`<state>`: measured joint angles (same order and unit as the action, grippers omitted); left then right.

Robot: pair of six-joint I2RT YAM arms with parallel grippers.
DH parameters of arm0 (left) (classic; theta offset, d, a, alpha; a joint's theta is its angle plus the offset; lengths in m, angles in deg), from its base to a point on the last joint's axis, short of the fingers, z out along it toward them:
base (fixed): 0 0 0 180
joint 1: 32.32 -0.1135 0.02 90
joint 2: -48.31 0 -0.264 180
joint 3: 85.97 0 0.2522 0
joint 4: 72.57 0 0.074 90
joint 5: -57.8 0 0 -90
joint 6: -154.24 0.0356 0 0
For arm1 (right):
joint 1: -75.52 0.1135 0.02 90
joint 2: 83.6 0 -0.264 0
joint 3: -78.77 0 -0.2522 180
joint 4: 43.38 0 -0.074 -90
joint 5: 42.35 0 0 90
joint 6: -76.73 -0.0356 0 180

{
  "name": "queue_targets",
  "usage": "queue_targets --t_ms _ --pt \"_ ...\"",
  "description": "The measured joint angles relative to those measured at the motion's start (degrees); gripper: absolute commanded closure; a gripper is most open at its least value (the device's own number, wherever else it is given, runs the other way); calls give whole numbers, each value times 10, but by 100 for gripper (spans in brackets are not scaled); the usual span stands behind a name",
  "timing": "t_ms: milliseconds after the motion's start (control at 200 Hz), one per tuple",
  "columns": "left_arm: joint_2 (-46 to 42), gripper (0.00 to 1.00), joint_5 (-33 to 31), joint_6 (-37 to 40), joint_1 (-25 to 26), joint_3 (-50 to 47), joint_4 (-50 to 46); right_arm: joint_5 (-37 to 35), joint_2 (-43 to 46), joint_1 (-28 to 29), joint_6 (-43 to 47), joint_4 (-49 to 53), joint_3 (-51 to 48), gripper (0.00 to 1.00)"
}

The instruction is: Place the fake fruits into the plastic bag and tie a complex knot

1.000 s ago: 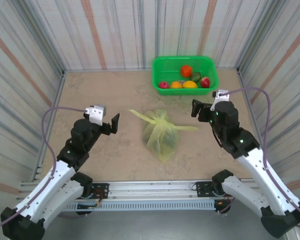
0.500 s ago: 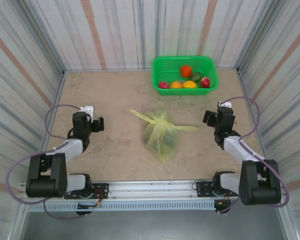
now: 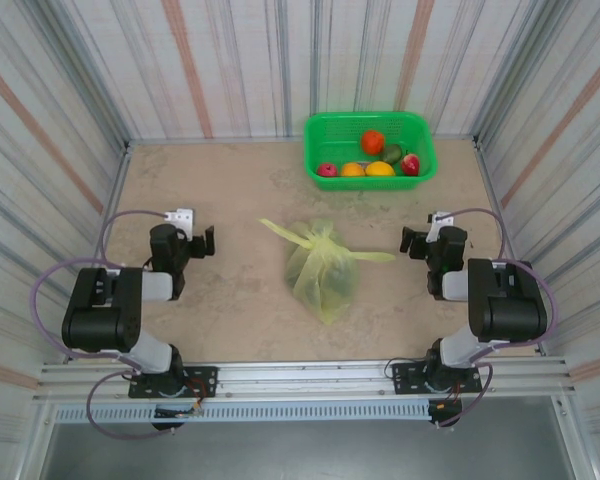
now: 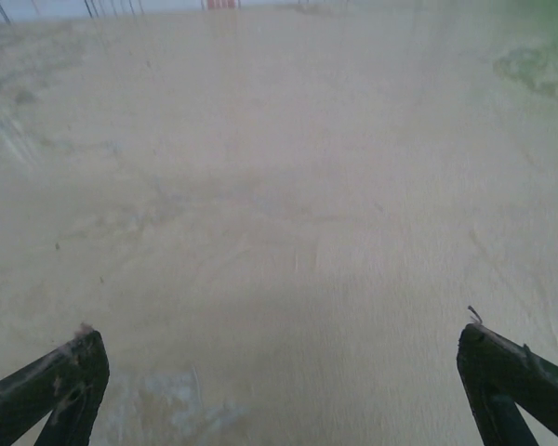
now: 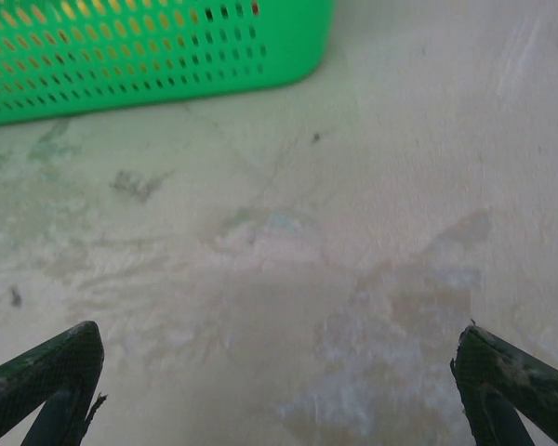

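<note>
your left gripper (image 3: 202,243) sits low over the table (image 3: 230,190), left of the bag (image 3: 323,270). its jaws are spread wide and hold nothing. in its wrist view there's bare sandy surface between the fingertips (image 4: 65,376). your right gripper (image 3: 412,241) sits on the bag's right side, also wide apart and empty, well clear of the bag. both arms are folded back close to their bases. the bag lies mid-table between the two grippers, touching neither, with darker shapes showing through the plastic (can't tell which fruits). the knot (image 3: 311,238) is at the bag's far end, one strip pointing far-left and one pointing right. the green basket (image 3: 315,150) at the far edge holds loose fruits (image 3: 372,141): reds, oranges, a green one.
</note>
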<state>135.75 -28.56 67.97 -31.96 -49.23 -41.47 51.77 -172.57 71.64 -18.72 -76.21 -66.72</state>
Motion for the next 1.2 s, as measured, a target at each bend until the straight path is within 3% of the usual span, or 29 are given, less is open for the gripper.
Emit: queue_targets --t_ms 281,1202 --pt "0 1 0 0 0 8 -3 -31 1 18 2 -10 22 1" --pt "0 1 -2 0 0 8 -3 -30 1 12 2 -9 22 1"
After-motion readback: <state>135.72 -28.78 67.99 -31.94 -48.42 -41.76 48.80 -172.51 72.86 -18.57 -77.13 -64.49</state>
